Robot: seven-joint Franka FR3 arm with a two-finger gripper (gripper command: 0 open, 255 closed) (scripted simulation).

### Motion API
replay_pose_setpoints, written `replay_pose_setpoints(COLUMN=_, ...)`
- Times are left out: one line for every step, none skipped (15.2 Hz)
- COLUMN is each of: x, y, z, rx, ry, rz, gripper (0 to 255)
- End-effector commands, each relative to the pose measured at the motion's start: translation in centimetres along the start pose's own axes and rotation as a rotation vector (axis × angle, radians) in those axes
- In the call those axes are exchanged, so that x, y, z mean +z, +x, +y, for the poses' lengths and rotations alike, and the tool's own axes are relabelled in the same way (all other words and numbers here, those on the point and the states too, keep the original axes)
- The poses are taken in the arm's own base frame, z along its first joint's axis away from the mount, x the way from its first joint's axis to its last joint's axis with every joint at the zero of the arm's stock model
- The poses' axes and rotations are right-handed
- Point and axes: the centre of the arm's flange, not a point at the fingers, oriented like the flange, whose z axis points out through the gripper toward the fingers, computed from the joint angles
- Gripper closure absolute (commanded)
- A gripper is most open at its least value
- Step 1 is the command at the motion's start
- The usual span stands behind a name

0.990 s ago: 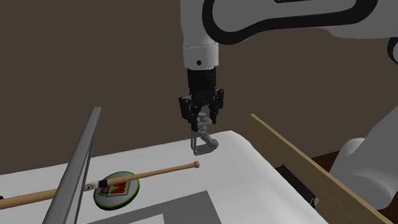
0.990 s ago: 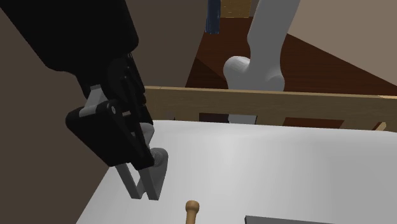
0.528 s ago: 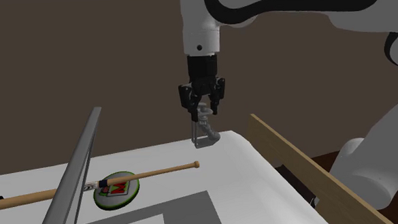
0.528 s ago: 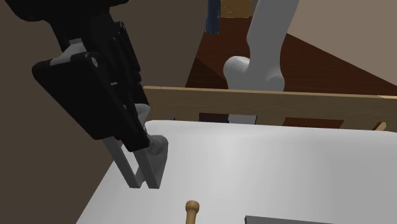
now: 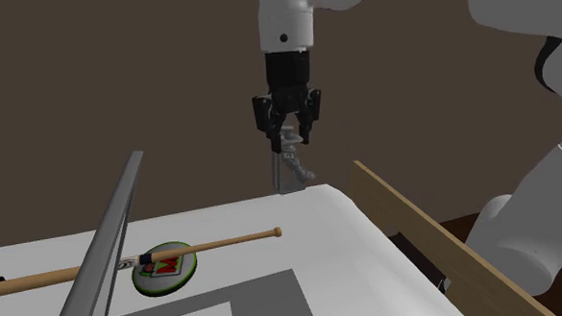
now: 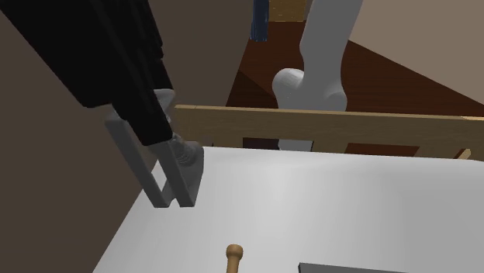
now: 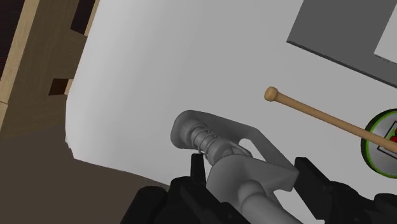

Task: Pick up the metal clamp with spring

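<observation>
My jaws were closed on the grey metal clamp with a coiled spring (image 5: pixel 289 167), pinching it by its upper end so that it hung straight down beneath them. In the wrist view the clamp (image 7: pixel 245 167) sat squarely between the two jaws, clasped on both sides, with its spring and rounded end pointing away from me towards the white worktop (image 7: pixel 191 57).

In the shoulder view the clamp's lower tip lined up with the far edge of the worktop (image 5: pixel 320 237), close to the corner where the light wooden rail (image 5: pixel 436 235) began. In the second exterior view the clamp (image 6: pixel 186 167) hung over the worktop's (image 6: pixel 326 209) corner on that view's left, in front of the rail (image 6: pixel 326 124). I could not tell whether its lower end touched the surface.

The long wooden baseball bat (image 5: pixel 177 250) lay flat on the worktop, well apart from the clamp, its knob end (image 6: pixel 233 254) pointing towards the clamp's side. It crossed over the round green disc with a red mark (image 5: pixel 165 265). A grey rectangular patch (image 5: pixel 260 295) lay on the worktop nearer the camera, and a slanted grey bar (image 5: pixel 109 247) stood at the shoulder view's left.
</observation>
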Motion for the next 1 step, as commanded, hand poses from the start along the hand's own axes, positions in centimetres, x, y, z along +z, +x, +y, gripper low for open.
replay_pose_setpoints(x=-0.23, y=-0.01, z=0.01, rx=0.0, ry=0.0, rz=0.0, gripper=255)
